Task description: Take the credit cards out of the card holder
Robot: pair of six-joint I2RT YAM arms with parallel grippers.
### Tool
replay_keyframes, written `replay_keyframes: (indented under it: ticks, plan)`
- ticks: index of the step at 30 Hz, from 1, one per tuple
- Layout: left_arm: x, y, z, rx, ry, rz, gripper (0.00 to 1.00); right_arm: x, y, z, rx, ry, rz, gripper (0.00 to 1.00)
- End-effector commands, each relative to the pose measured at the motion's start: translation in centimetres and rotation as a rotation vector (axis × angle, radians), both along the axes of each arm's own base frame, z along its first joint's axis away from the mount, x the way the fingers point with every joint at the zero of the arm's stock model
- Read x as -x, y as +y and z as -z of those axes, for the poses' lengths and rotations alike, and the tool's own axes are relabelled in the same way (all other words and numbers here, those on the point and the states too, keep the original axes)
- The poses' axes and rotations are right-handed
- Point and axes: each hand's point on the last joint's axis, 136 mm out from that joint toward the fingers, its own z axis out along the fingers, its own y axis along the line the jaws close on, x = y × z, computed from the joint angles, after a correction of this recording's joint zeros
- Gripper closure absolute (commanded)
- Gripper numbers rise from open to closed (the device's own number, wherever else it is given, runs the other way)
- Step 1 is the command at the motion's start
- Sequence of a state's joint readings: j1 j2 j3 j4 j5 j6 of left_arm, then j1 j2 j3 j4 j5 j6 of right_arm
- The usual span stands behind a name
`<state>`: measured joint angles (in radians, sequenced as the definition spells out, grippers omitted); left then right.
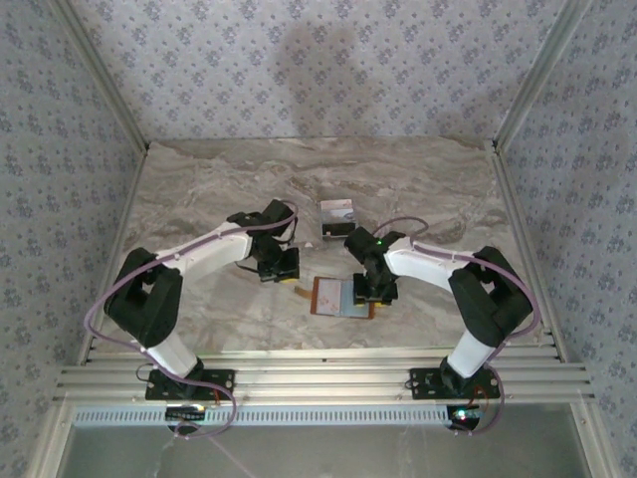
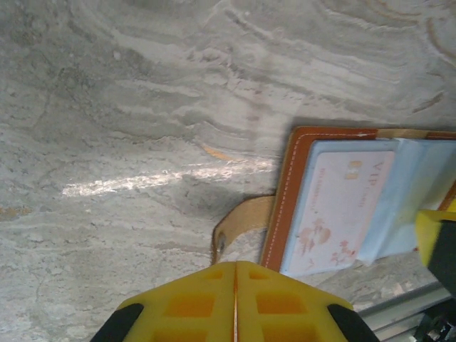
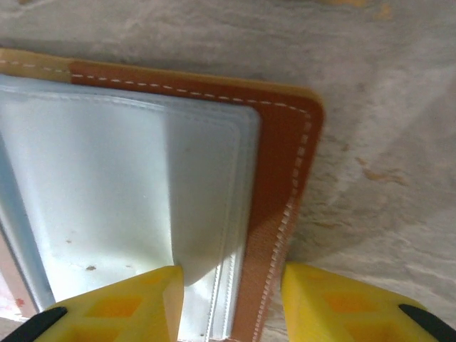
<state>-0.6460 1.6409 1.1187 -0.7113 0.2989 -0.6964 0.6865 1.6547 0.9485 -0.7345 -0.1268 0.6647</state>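
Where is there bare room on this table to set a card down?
Bare marble runs along the back wall beyond the small pale object, and into both far corners. The near middle is crowded: the left gripper and right gripper flank the open card holder, with the pale object just behind.

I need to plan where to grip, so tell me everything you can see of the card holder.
The card holder lies open and flat, inside up, on the marble table between the two grippers. It looks like brown leather with pale stitching and tan edges, and inside are pale grey-blue sleeves. One sleeve holds a pale card marked VIP. A tan strap sticks out toward the shut left gripper. The open right gripper straddles the opposite edge; whether it touches cannot be told.
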Motion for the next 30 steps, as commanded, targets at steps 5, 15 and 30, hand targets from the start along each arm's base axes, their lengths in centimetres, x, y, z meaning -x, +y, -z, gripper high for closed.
replay_keyframes:
  ticks: [5,15,30]
  plan:
    - [0.8,-2.5,-1.2,0.049,-0.004,0.049,0.90,-0.6,2.3,-0.1,-0.107,-0.028,-0.027,0.64]
    - [1.5,-3.3,2.2,0.035,0.044,0.053,0.90,-1.2,4.2,-0.5,-0.124,-0.022,-0.116,0.68]
    - [2.7,-1.2,5.8,-0.067,0.094,0.054,0.92,-1.8,2.9,-4.6,-0.073,-0.088,-0.128,0.63]
